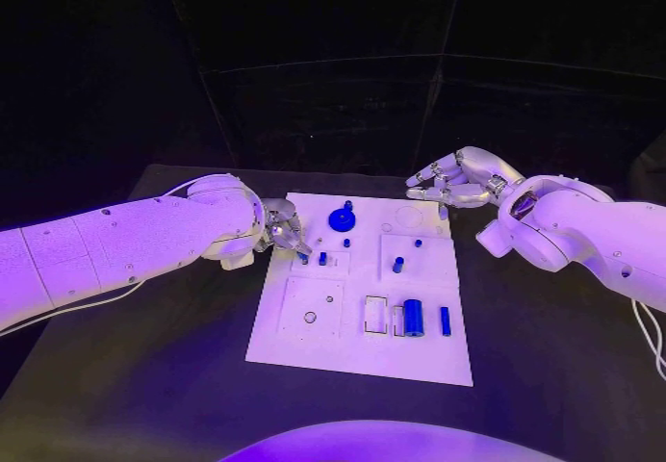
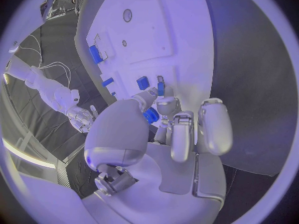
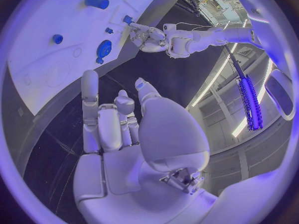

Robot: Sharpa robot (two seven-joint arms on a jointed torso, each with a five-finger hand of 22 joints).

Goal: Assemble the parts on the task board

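The white task board [image 1: 364,346] lies flat in the middle of the black tabletop [image 1: 153,385]. The left hand [image 1: 282,231] is down at the board's left edge, fingers [image 2: 163,106] bunched together over a small blue part [image 1: 304,257]. The left wrist view shows the fingertips closing round a small blue piece [image 2: 151,115], but whether they truly grip it cannot be told.

Across the board, the right hand [image 1: 455,180] hovers off the far right corner, over the tabletop, fingers [image 3: 90,87] loosely curled and apart, holding nothing.

On the board itself: a round blue disc [image 1: 342,220] sits near the far edge, two small blue pegs [image 1: 398,264] stand in the middle area, and a blue cylinder [image 1: 412,318] lies near the front edge beside a slim blue bar [image 1: 446,320]. Two round holes are in the left panel.
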